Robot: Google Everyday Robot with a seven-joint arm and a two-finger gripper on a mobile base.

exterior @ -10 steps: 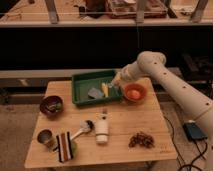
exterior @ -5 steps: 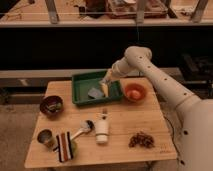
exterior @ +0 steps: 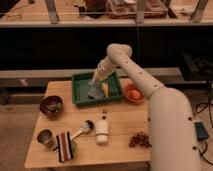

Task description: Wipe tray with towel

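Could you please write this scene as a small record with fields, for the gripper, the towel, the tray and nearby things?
gripper: well above the tray and the towel
towel: grey, lying inside the tray
tray: green, at the far side of the table
orange bowl: beside the tray, toward the robot's body
dark bowl: on the tray's other side
brush: mid-table, next to a white bottle

The robot's white arm (exterior: 136, 76) stretches across the wooden surface (exterior: 122, 120), its gripper (exterior: 94, 80) well above the green tray (exterior: 77, 90) on the far side, over a grey-blue towel (exterior: 94, 92). A yellow item (exterior: 105, 89) lies just right of the towel, and an orange bowl (exterior: 133, 94) sits right of the tray.
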